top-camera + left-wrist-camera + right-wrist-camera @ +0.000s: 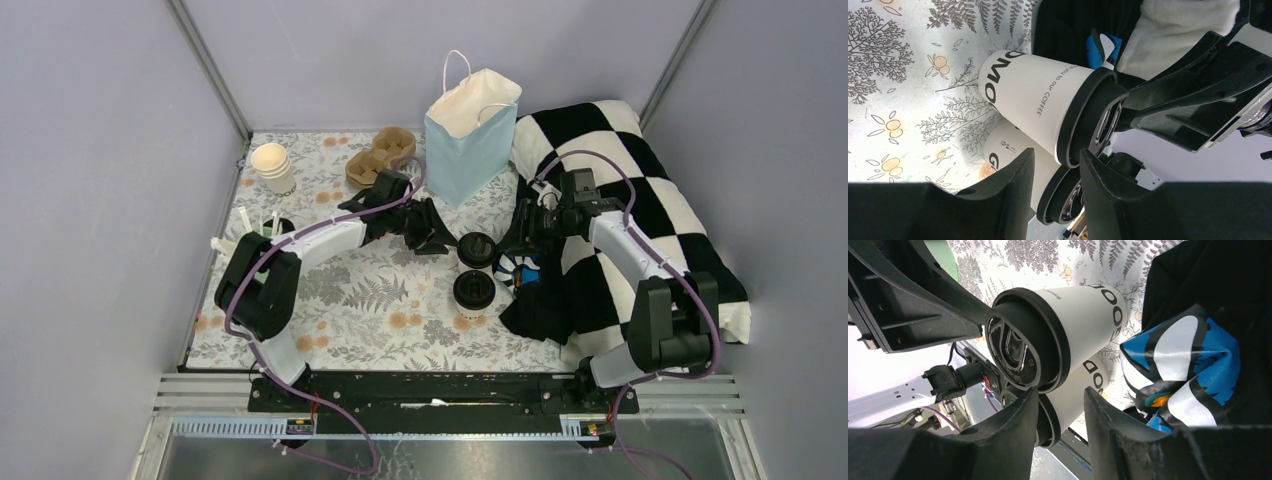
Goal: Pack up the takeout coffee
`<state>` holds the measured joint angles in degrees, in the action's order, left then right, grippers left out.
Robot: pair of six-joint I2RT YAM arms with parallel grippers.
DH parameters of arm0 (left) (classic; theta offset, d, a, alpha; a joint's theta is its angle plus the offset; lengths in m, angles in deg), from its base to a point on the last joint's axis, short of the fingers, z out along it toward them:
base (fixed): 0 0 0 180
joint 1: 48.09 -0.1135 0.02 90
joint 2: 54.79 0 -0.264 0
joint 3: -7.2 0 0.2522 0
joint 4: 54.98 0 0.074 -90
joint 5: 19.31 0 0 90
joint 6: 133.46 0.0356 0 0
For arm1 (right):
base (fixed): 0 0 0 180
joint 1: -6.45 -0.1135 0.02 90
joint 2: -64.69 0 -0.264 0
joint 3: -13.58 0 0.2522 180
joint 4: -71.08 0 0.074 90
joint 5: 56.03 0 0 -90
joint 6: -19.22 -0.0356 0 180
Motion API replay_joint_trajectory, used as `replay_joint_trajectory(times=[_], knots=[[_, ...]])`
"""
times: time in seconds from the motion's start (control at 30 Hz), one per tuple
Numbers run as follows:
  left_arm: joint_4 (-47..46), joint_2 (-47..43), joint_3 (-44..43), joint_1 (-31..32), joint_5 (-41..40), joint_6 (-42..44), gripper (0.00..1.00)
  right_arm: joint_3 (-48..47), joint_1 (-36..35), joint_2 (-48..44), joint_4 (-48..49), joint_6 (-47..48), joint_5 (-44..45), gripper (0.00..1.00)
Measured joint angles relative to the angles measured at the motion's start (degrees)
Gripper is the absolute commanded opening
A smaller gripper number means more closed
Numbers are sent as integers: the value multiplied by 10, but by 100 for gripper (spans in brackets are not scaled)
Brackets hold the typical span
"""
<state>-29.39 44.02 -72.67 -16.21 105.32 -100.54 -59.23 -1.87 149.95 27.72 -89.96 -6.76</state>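
Closest to each wrist lens are that arm's own black fingers: the left gripper (1058, 160) and the right gripper (1062, 397) both show a middling gap, neither wide nor closed, and white cup sides and black lids show through each gap. I cannot tell whether either pair is pinching a cup or only framing it. The takeout coffee stands mid-table as two white paper cups, both upright with lids on top, so their long axis runs straight up from the table (330, 300). The far cup (478, 250) and the near cup (474, 291) sit just beside each other, the near one toward the arm bases. From above, the far cup lies between the two grippers. The left one comes at it from the left over the floral surface. The right one comes from the right over the checkered cloth (640, 180). Neither looks clearly nearer, so to my eye either arm could take it, or each could take one cup. A blue-and-white bundle (520, 268) lies against the cloth just right of the cups, close to the right fingers. Behind the cups stands the blue bag (470, 140), mouth open upward, with a cardboard carrier (378, 158) to its left. I judge a cup would have to rise and travel away from the bases to reach that opening.
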Motion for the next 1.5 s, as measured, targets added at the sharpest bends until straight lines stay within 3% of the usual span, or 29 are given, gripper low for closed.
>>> replay_joint_trajectory(times=[0.63, 0.93, 1.5], knots=[[-15, 29, -2, 3, 11, 1, 37, 14, 5, 32, 44, -21, -10, 37], [-2, 30, -8, 7, 10, 7, 42, 30, 7, 34, 64, -32, -27, 35], [23, 29, -24, 18, -11, 31, 29, 47, 11, 34, 83, -47, -37, 40]])
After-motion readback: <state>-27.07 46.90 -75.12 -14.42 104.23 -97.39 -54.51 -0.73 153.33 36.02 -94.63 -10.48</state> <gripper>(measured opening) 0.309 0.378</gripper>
